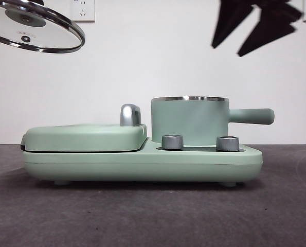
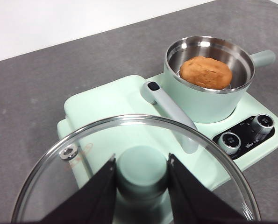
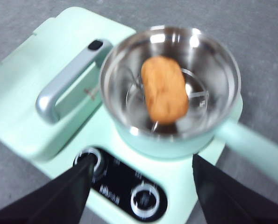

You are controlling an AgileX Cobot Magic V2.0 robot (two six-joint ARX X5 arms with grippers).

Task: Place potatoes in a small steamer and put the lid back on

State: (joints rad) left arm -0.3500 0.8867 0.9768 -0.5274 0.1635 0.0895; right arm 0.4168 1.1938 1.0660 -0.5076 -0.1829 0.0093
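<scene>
The mint green steamer pot [image 1: 190, 121] stands on the right half of the appliance, its straight handle pointing right. The orange-brown potato [image 2: 205, 73] lies inside it, also seen in the right wrist view [image 3: 165, 89]; the front view hides it behind the pot wall. My left gripper [image 2: 142, 175] is shut on the mint knob of the glass lid [image 2: 129, 140] and holds the lid high at the upper left of the front view [image 1: 34, 28], away from the pot. My right gripper [image 3: 141, 186] is open and empty above the pot, dark at the top right of the front view [image 1: 255, 25].
The flat mint griddle cover [image 1: 86, 136] with its chrome handle [image 1: 130, 114] fills the appliance's left half. Two steel dials [image 1: 200, 142] sit on the base in front of the pot. Grey table surface surrounds the appliance.
</scene>
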